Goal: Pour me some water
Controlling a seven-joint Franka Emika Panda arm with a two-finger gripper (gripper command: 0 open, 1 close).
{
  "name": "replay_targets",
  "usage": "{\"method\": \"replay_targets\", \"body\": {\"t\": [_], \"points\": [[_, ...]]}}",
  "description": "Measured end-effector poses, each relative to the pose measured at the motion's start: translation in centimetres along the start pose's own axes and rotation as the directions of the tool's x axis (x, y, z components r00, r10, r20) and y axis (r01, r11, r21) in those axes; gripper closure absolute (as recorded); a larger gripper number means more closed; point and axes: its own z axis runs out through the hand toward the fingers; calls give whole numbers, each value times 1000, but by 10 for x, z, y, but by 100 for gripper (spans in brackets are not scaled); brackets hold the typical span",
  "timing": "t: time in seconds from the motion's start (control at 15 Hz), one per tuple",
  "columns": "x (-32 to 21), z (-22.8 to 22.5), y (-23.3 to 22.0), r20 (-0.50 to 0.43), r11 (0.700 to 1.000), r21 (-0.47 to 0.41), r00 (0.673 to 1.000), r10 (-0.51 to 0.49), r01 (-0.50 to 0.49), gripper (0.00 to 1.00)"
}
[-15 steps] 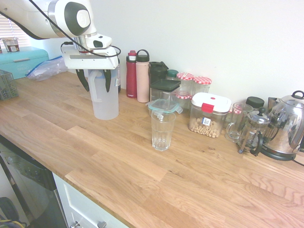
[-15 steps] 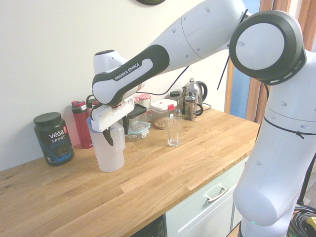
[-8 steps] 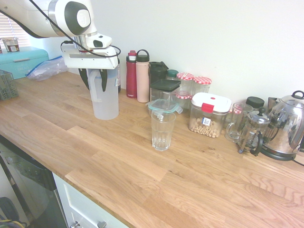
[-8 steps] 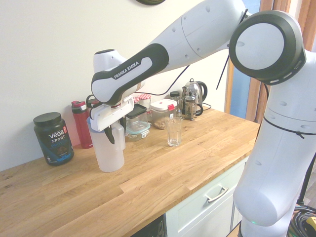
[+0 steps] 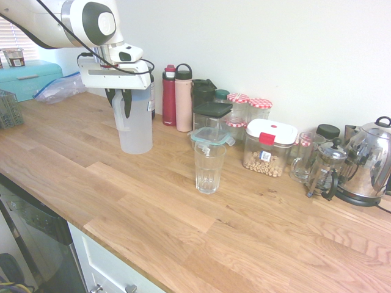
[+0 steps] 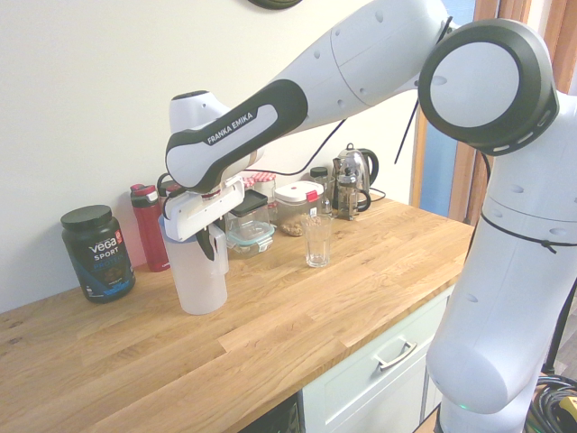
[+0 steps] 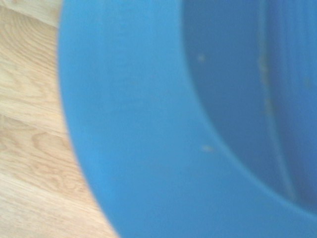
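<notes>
The gripper point(image 5: 123, 104) stood directly over the jug point(image 5: 135, 125), its dark fingers point(image 5: 127, 102) drawn in narrow on the jug's handle side near the top. Actual clamping could not be confirmed. The jug sat upright on the wooden counter point(image 5: 153, 201); no water was visible through its frosted wall. The wrist view showed mostly the blurred blue rim point(image 7: 148, 129). An empty glass point(image 5: 209, 166) stood apart from the gripper, toward the kettle point(image 5: 369, 162).

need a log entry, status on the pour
Gripper shut on jug handle. Jug upright on counter, not lifted. Glass stands apart, path between clear.
</notes>
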Motion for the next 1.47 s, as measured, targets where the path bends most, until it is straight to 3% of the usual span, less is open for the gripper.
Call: {"method": "replay_targets", "body": {"t": [0.47, 0.67, 0.87, 1.07, 1.47], "points": [[4, -6, 8, 29, 998, 26, 998, 56, -57, 100], [1, -42, 21, 22, 997, 45, 997, 69, -70, 100], [-5, -88, 46, -13, 999, 48, 1000, 23, -22, 100], [3, -126, 98, -33, 993, 47, 993, -111, 112, 100], [50, -184, 270, -26, 945, 85, 949, -315, 316, 100]]}}
